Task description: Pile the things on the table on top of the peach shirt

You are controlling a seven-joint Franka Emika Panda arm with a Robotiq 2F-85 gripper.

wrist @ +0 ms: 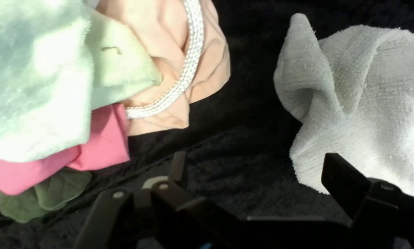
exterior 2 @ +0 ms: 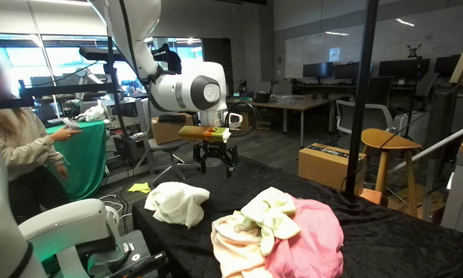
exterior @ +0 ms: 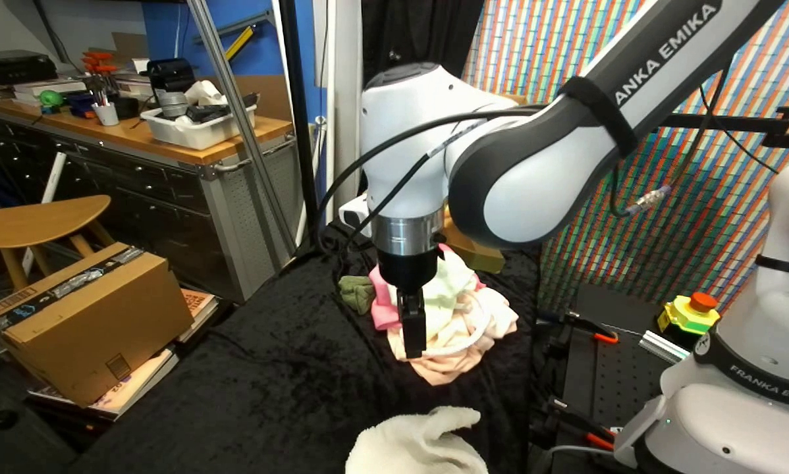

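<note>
Your claw (exterior 2: 216,173) hangs above the black worktop (exterior: 256,375), its two fingers (exterior 2: 229,171) spread wide apart; the peach shirt (exterior 2: 243,258) lies bunched up near the edge by the robot's base (exterior: 737,431), with a pale green cloth (exterior 2: 270,210) sitting on it; a pink cloth (exterior 2: 312,231) touches the shirt, and a dark green cloth (exterior: 356,295) pokes out past the pink one, away from that edge; you can see the fluffy white cloth (exterior 2: 175,202) apart from these, near that same edge, close to a corner.
</note>
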